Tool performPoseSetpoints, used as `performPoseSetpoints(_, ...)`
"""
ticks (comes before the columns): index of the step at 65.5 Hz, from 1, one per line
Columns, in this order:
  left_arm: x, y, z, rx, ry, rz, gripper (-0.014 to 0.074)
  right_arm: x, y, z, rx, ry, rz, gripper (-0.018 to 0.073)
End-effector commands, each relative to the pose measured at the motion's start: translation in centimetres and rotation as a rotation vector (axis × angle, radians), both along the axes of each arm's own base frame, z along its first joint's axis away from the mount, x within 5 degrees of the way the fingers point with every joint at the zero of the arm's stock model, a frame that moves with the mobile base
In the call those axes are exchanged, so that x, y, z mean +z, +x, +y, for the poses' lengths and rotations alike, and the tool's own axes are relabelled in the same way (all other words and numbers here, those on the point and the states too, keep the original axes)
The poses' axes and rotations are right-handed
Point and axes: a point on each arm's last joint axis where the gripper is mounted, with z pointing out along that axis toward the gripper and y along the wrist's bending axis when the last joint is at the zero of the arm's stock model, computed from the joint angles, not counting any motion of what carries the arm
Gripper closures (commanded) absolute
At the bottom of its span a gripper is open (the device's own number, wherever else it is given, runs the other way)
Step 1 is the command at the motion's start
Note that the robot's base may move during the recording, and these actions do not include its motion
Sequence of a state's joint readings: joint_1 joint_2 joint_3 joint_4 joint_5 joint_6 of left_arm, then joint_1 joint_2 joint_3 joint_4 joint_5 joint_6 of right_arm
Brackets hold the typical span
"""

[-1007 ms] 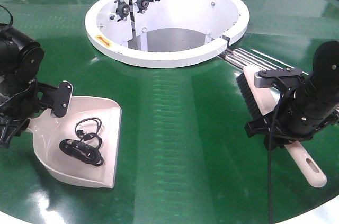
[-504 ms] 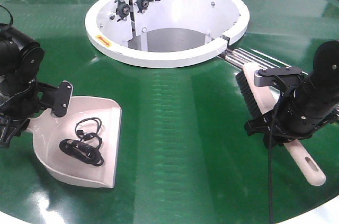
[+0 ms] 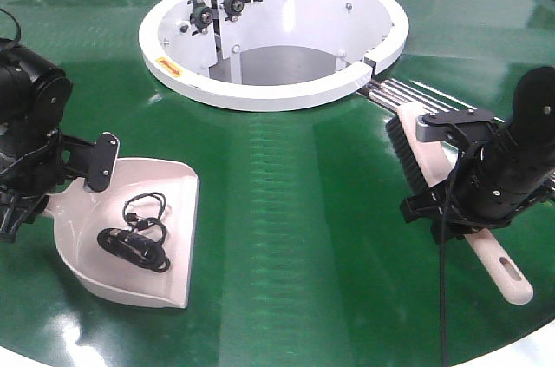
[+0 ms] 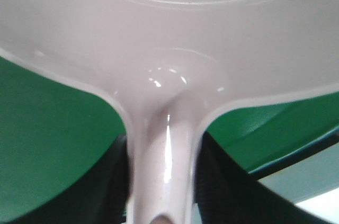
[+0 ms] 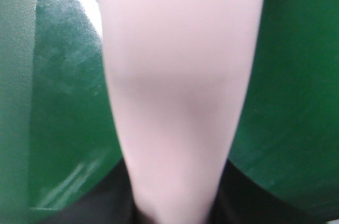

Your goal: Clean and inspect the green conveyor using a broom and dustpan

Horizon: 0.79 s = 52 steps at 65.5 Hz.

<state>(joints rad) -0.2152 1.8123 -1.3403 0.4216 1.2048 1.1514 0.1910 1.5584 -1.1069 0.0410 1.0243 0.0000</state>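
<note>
Front view of a glossy green conveyor [image 3: 295, 211]; nearest, at the left, a beige-pink dustpan [image 3: 179, 198] sits on the belt with its open mouth facing the belt's middle; a tangled black cable [image 3: 134, 241] lies inside it; the left gripper [image 3: 54, 193] is clamped on the dustpan's handle, and the left wrist view shows dark fingers [image 4: 114, 181] pressed against both sides of that handle; at the right, the right gripper [image 3: 451, 193] is closed around the handle of the broom [image 3: 503, 270], slotted end nearest, black bristles pointing away towards the silver roller rods [image 3: 395, 89]; farther back, mid-belt, stands the white central ring [image 3: 260, 89].
</note>
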Motion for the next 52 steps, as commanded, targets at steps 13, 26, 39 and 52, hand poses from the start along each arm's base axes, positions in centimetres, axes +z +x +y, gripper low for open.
performPoseSetpoints(13, 2.17, 0.54, -0.92, -0.028, -0.092, -0.143, 0.0603, 2.07, 0.03, -0.12, 0.003, 0.017, -0.097, 0.0561)
performPoseSetpoints(26, 2.09, 0.51, -1.16, -0.018, -0.122, -0.143, 0.0598, 2.09, 0.04, -0.11, 0.003, 0.018, -0.098, 0.0561)
performPoseSetpoints(39, 2.10, 0.55, -1.17, -0.020, -0.122, -0.146, 0.0550, 2.08, 0.03, -0.11, 0.003, 0.018, -0.097, 0.0561)
performPoseSetpoints(52, 2.06, 0.43, -1.21, -0.012, -0.128, -0.135, 0.0414, 2.08, 0.03, -0.11, 0.003, 0.018, -0.097, 0.0561)
